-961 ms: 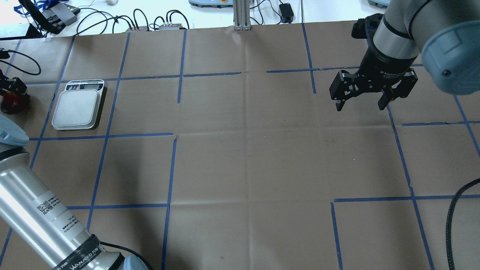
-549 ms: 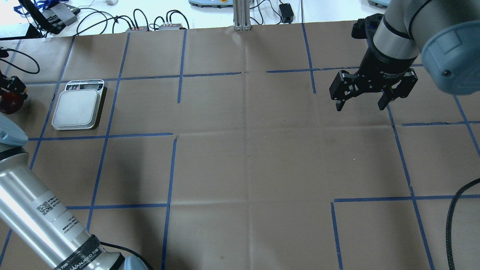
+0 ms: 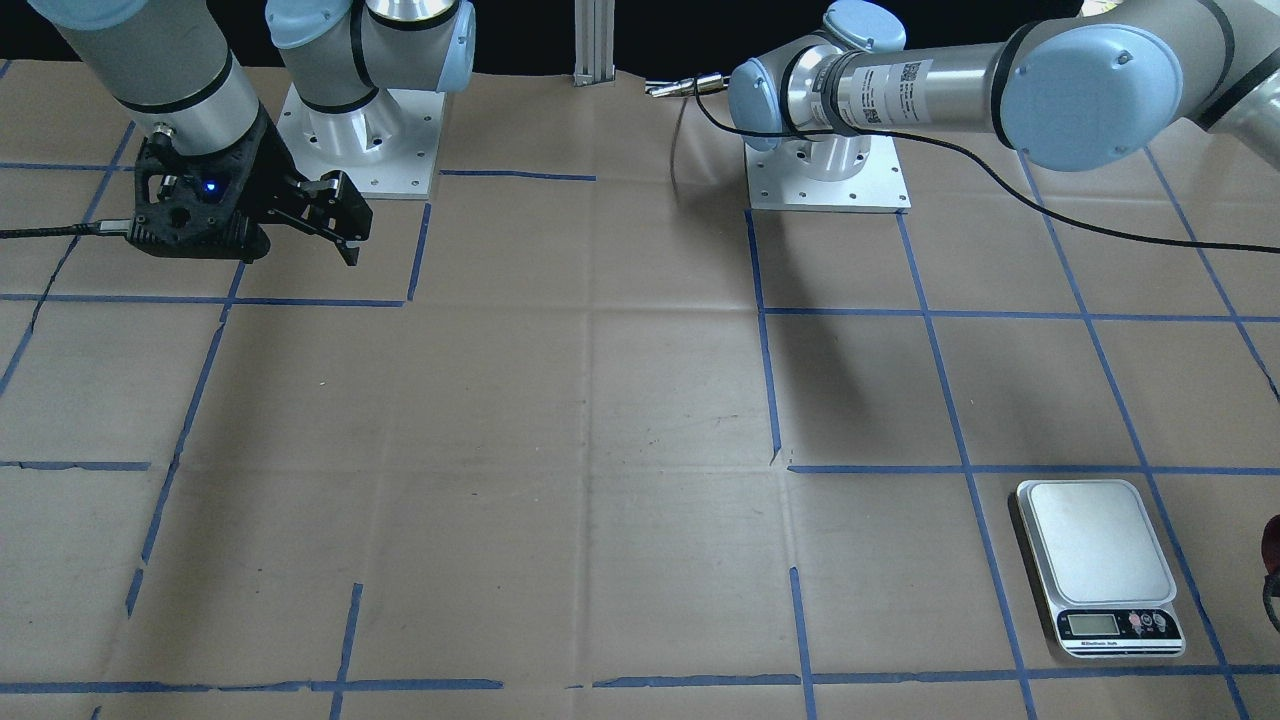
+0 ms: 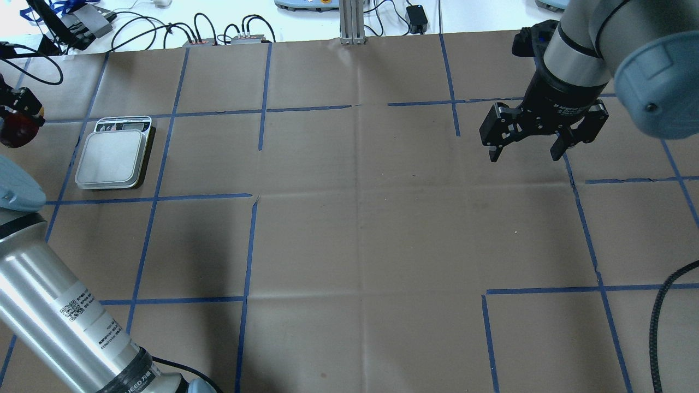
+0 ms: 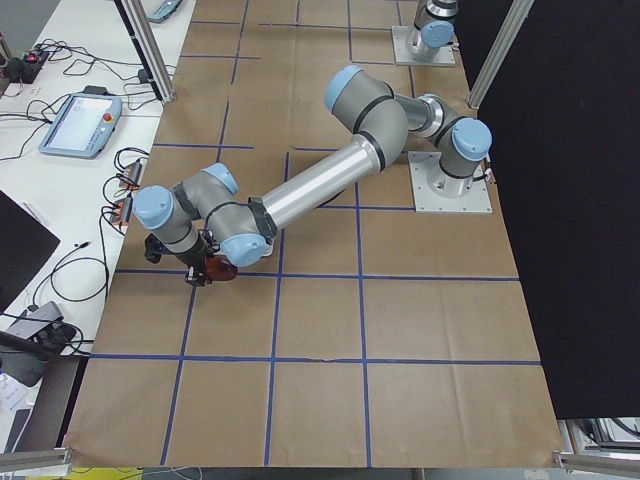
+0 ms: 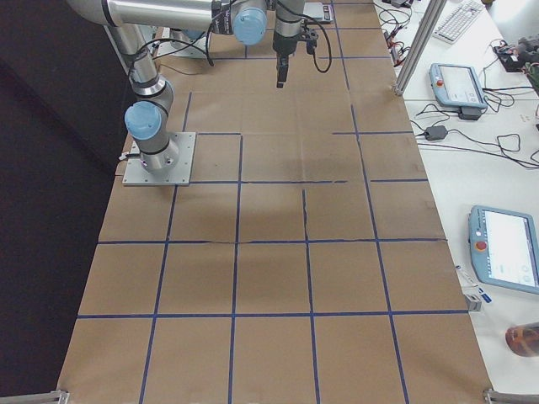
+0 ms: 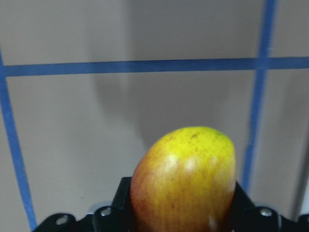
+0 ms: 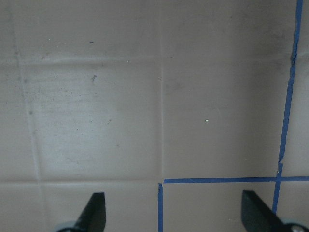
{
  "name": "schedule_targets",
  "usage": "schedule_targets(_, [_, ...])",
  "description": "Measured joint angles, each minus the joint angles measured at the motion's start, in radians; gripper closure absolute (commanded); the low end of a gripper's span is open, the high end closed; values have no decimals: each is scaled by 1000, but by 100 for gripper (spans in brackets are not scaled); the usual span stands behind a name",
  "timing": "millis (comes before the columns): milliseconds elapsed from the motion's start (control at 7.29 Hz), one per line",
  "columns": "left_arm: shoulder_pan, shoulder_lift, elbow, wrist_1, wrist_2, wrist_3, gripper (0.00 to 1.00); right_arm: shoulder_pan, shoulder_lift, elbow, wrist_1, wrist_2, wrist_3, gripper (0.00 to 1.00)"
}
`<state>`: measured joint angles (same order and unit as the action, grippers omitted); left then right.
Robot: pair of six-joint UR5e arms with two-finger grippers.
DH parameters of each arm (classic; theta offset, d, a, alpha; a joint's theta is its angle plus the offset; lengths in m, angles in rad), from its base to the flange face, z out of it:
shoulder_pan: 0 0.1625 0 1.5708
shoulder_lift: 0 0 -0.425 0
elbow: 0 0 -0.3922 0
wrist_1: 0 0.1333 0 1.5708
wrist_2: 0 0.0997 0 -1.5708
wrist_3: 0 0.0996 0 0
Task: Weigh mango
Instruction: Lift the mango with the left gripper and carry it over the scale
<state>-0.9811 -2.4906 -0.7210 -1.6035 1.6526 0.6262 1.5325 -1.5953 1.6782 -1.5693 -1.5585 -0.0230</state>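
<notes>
In the front-facing view the scale, a flat square with a smooth pale platform and a narrow display strip, sits on the brown paper counter toward the robot's left. A dark red sliver of the mango shows at the picture's edge just beyond it. The right claw hangs well apart near the other arm's base, spread and empty.

From overhead, the left claw pinches the mango at the counter's left edge. The scale lies near it toward the robot's right, across a blue tape line. The left arm is plainly the nearer one, so the coming move looks like a short carry sideways and then down onto the platform.

In the left side view the near arm reaches out low with the mango at its tip; the scale is hidden there.

The left wrist camera shows the mango held lengthwise. Its long axis runs out past the claw, with the speckled yellow end leading and orange-red skin, smooth and glossy, nearer the grip.

The right wrist camera shows dark fingertips set wide over creased bare paper.
</notes>
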Motion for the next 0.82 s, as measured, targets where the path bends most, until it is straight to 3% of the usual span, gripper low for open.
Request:
schedule_targets(412, [-70,99,-171,-23,-9,-119,71,0,0,0,0,0,0,0])
schedule_targets(824, [-109,231,-487,225,-5,-181,66,0,0,0,0,0,0,0])
